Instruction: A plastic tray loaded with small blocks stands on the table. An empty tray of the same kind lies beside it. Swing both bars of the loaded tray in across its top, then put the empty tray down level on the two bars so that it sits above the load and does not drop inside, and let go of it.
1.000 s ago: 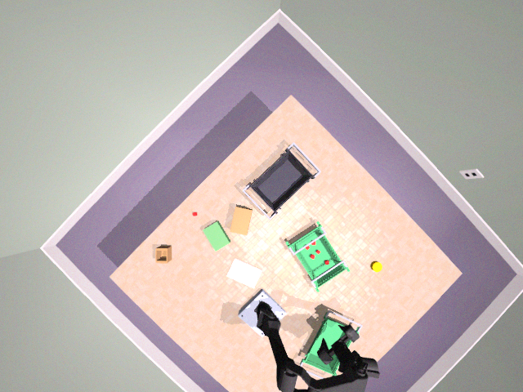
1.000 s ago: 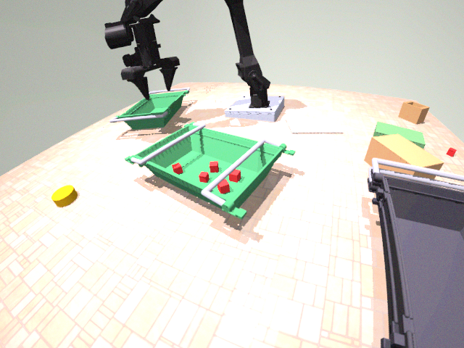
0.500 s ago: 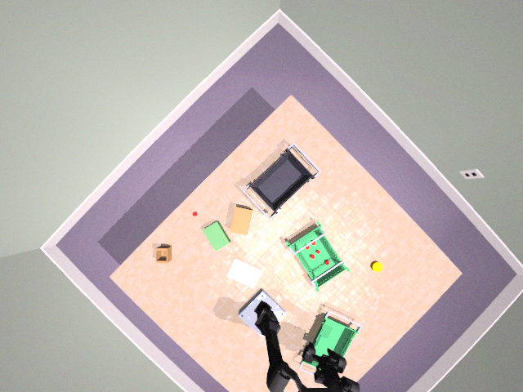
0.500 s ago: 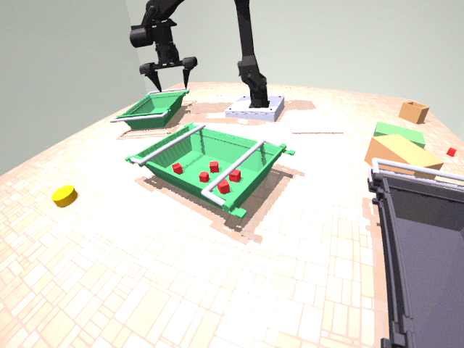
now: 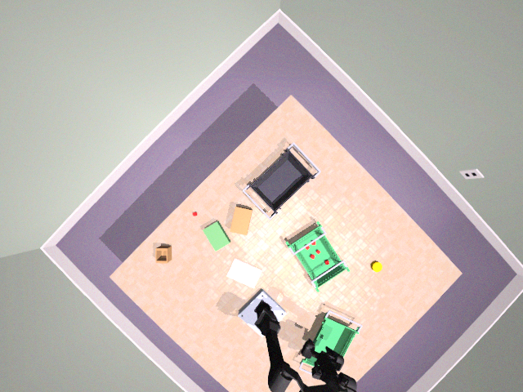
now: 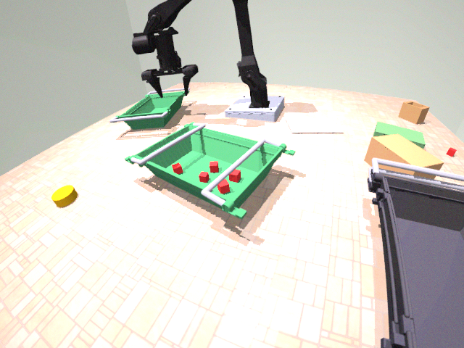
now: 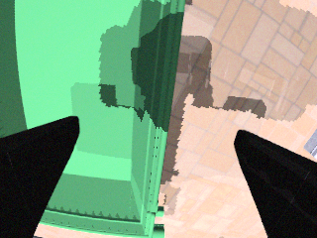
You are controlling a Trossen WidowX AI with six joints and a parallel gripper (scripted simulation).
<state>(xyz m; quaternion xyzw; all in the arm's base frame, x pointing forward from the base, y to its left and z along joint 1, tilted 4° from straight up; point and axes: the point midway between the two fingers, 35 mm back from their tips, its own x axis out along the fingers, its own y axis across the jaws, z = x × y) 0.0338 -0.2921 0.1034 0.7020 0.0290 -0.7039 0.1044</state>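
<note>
The loaded green tray stands upright with several red blocks on its floor. One wire bar and the other wire bar both lie across its top. The empty green tray stands upright beside the robot base, its bars out over its ends, one bar nearer the loaded tray. My gripper is open and empty, pointing down above the empty tray's long side facing the base. In the wrist view one finger is over the tray's inside, the other outside the rim.
A dark tray with its bars out stands beyond the loaded tray. A yellow disc, an orange box, a green block, a white plate, a brown open box and a red cube lie around.
</note>
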